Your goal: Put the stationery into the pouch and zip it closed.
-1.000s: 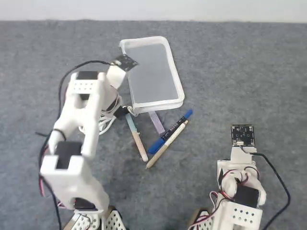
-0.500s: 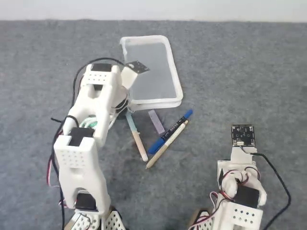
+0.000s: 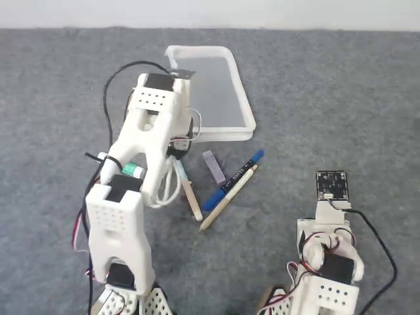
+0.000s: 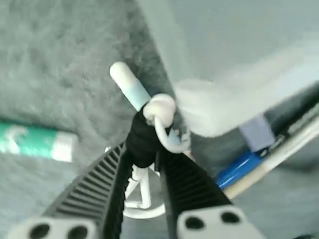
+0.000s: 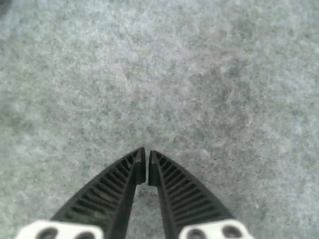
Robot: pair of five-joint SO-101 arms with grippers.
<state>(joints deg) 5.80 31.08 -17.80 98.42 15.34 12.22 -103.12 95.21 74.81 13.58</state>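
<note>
Left claw: jaws clamped on the black zip pull at the near corner of the pouch. A white ring is looped through the pull just past the fingertips.

Change over the last second: the left arm has shifted a little and turned, still over that corner. The pouch has turned and slid a little away from the arm bases with it, so its near edge sits farther up the tabletop. Lilac eraser-like block: formerly close against the pouch edge, now lying apart from it.

Stationery, all outside the pouch, positions unchanged:
- white-and-pale-blue pen, one end right beside the clamped pull
- blue marker and beige pencil, side by side and touching, just beyond the pen
- green-and-white tube, on the tabletop to the other side of the claw

Right claw: jaws together, holding nothing, over bare tabletop well apart from the pouch; arm has not moved.

Assessment: the pull is in hand, but the pouch body follows the tug instead of staying put, and whether the zip has run at all cannot be told. Nothing is loaded. The task stands at its opening step, and a steadying hold from the idle arm would likely be needed.
</note>
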